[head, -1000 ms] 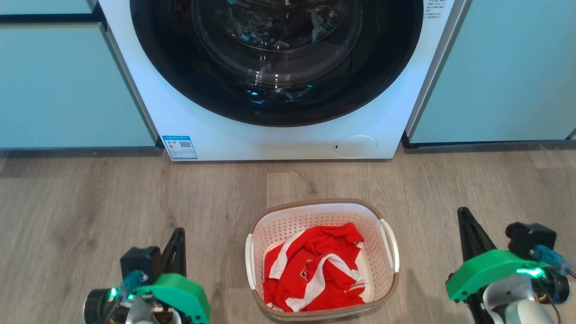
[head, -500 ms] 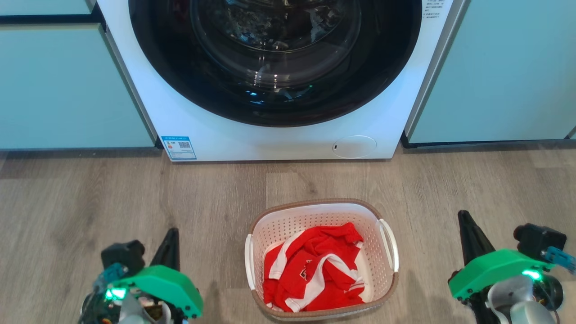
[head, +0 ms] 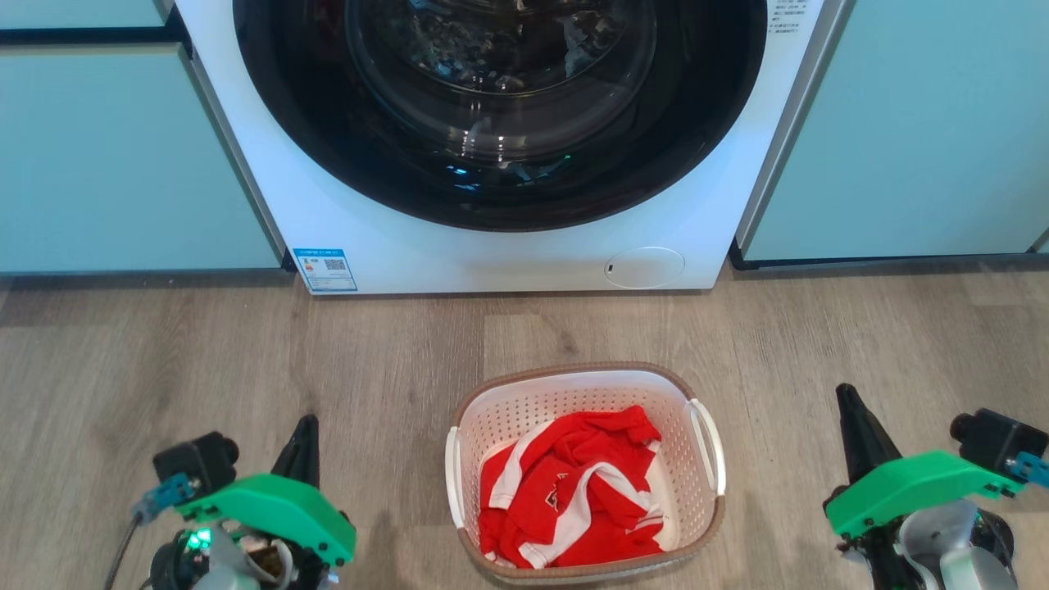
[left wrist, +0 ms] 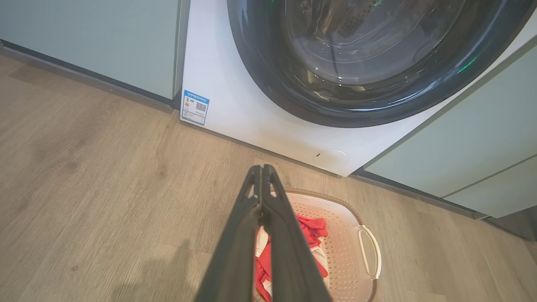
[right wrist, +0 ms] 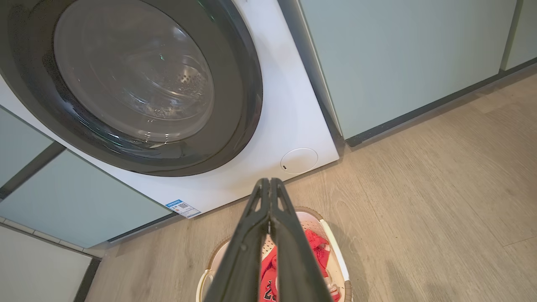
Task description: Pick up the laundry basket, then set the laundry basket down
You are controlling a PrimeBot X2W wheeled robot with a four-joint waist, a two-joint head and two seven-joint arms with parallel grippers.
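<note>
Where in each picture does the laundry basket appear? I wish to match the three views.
Head view: the laundry basket is at bottom centre, before the washing machine.
Left wrist view: basket at bottom, right of centre.
Right wrist view: basket at bottom centre.
Shared landmark: the round white flap low on the machine's front.

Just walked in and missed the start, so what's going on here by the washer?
A two-armed robot faces a white laundry basket that sits on the wood floor in front of a washing machine, with red and white clothing inside. Its left gripper hangs to the basket's left and its right gripper to the basket's right. Both have their fingers closed on nothing and are clear of the side handles. The basket has already been picked up and set back down.
</note>
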